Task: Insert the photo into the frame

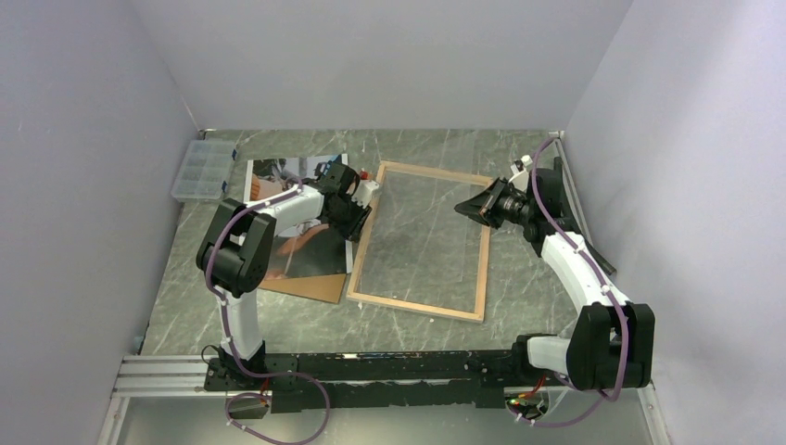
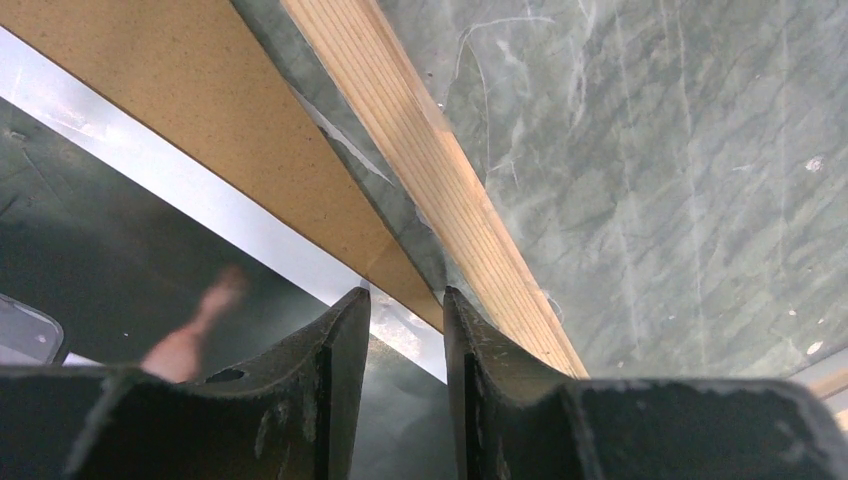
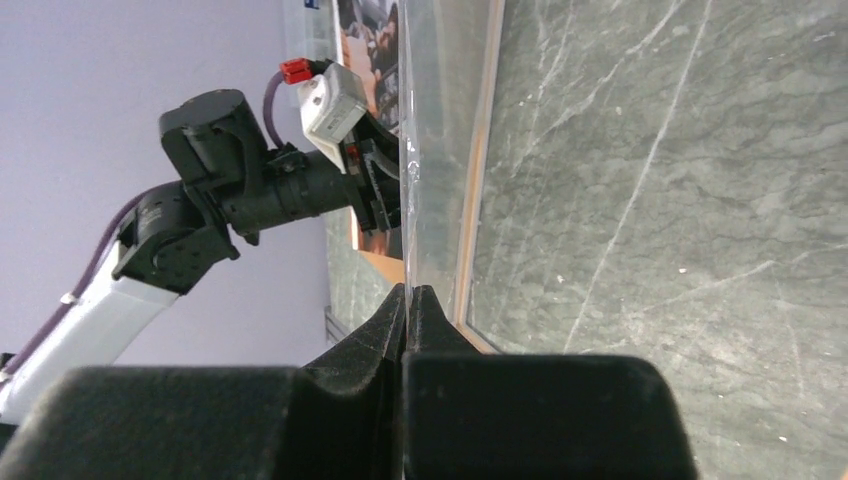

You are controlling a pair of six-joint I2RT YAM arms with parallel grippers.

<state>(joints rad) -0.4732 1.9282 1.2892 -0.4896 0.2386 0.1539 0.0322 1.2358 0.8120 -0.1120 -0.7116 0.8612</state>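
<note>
The frame [image 1: 417,308] lies flat mid-table, light-wood rim up. My right gripper [image 1: 466,209] is shut on the edge of the clear pane [image 3: 425,150], holding that edge up above the frame's wood rim [image 3: 480,180]. The photo [image 1: 310,250] lies left of the frame on the brown backing panel [image 1: 315,289], partly hidden by my left arm. My left gripper [image 1: 357,209] is open, fingers apart [image 2: 405,300], low over the photo's white strip [image 2: 200,195] near its corner, beside the frame's left rim [image 2: 440,180]. It holds nothing.
A clear plastic compartment box [image 1: 202,170] sits at the back left by the wall. Grey walls close in the left, back and right. A metal rail [image 1: 167,375] runs along the near edge. The left arm [image 3: 250,190] shows beyond the pane.
</note>
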